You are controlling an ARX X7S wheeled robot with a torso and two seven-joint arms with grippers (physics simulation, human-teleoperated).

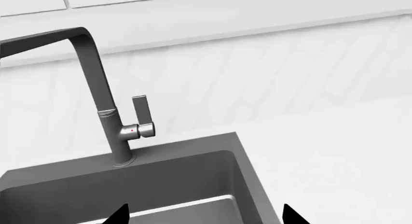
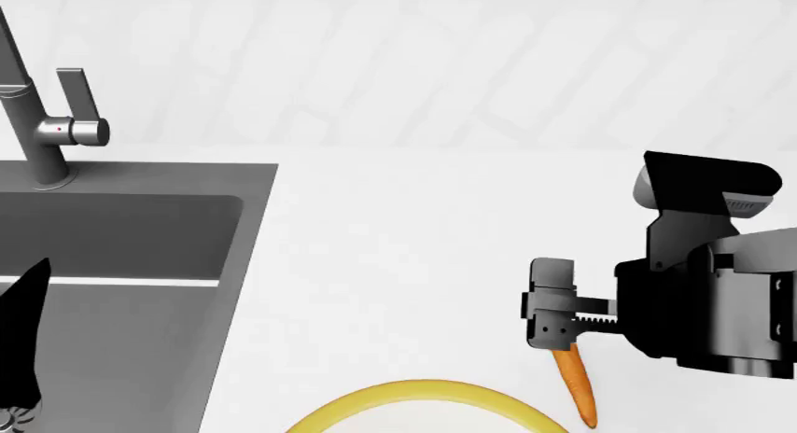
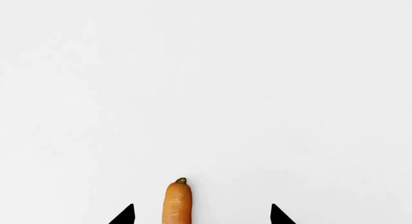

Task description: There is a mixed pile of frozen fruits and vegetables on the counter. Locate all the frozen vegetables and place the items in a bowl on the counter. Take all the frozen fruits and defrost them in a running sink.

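The slim orange carrot (image 3: 178, 202) lies between my right gripper's (image 3: 202, 215) wide-spread fingertips, with a gap on each side. In the head view the carrot (image 2: 573, 384) points out from under my right gripper (image 2: 554, 307), just right of the bowl's yellow rim (image 2: 424, 394) at the near edge. My left gripper (image 1: 204, 215) is open and empty above the dark grey sink (image 1: 167, 185); it shows as a dark shape (image 2: 25, 330) over the basin (image 2: 137, 302). The grey faucet (image 1: 96, 89) has a red-dotted lever (image 1: 143, 120). No water shows. The fruits and the purple item are out of view.
White counter (image 2: 412, 228) runs from the sink's right rim to my right arm. A white tiled wall (image 2: 436, 60) stands behind the counter. The faucet (image 2: 37, 125) stands at the sink's back left in the head view.
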